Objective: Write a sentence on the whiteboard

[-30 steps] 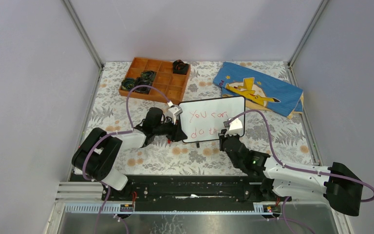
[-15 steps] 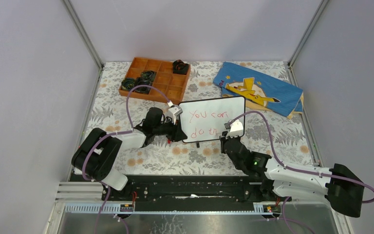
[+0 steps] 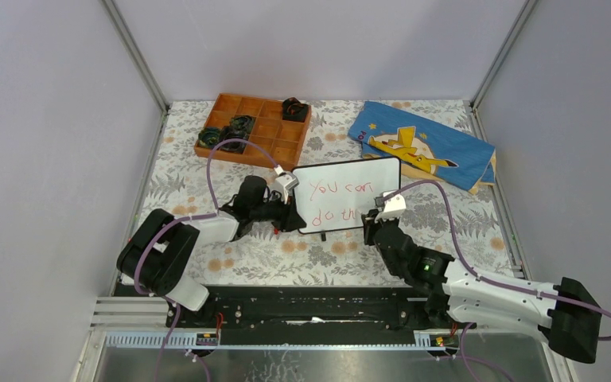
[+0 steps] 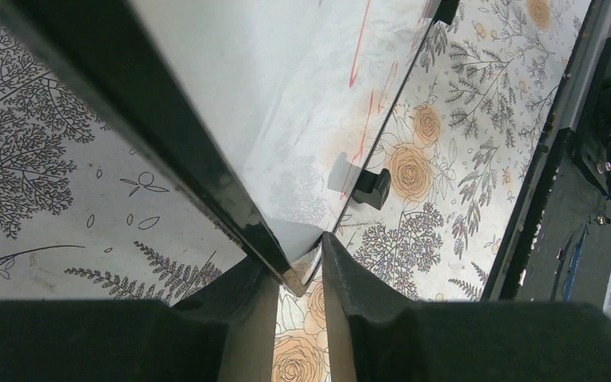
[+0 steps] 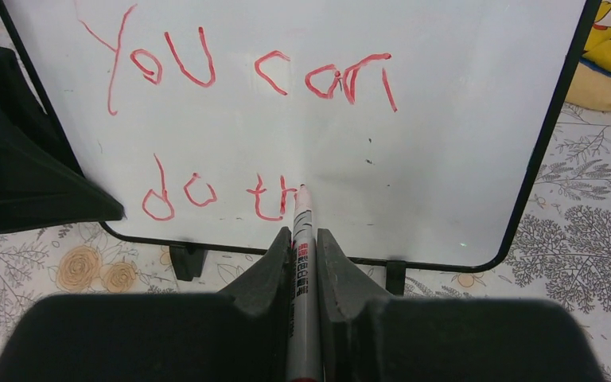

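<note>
Top view: the whiteboard stands mid-table on the floral cloth, face toward me, with my left gripper at its left edge and my right gripper before its lower middle. Left wrist view: the left gripper is clamped on the board's black frame. Right wrist view: the right gripper is closed on a marker whose long axis points straight ahead, tip at the board just after "do th" of the sentence. Bare board lies to the right, so I judge the next strokes run that way.
</note>
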You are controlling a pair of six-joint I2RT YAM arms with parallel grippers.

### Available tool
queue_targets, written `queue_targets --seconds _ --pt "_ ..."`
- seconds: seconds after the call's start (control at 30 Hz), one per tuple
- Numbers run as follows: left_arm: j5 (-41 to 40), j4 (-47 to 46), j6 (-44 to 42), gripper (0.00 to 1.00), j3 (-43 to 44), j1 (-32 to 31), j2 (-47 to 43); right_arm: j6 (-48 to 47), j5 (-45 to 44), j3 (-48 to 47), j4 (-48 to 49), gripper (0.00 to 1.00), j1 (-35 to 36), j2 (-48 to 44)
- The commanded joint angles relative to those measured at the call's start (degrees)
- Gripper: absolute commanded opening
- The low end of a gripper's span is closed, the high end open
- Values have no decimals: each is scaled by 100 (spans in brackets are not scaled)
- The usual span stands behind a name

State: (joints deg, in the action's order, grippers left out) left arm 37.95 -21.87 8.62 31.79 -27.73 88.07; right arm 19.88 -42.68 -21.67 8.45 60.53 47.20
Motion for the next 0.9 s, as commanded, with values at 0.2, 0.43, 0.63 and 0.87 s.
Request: queue_targets --seconds 0.2,0.43,0.63,0.87 --pt "-167 130 -220 31 117 -101 -125 -85 -195 -323 479 0 -202 398" --pt "-223 200 -273 31 134 -136 -126 -73 -110 -324 586 0 -311 469" --pt "-234 214 -287 31 141 -145 -117 -44 -60 -285 586 0 -405 508" --pt "-267 244 -307 31 140 -171 -111 37 39 -232 534 0 -481 531"
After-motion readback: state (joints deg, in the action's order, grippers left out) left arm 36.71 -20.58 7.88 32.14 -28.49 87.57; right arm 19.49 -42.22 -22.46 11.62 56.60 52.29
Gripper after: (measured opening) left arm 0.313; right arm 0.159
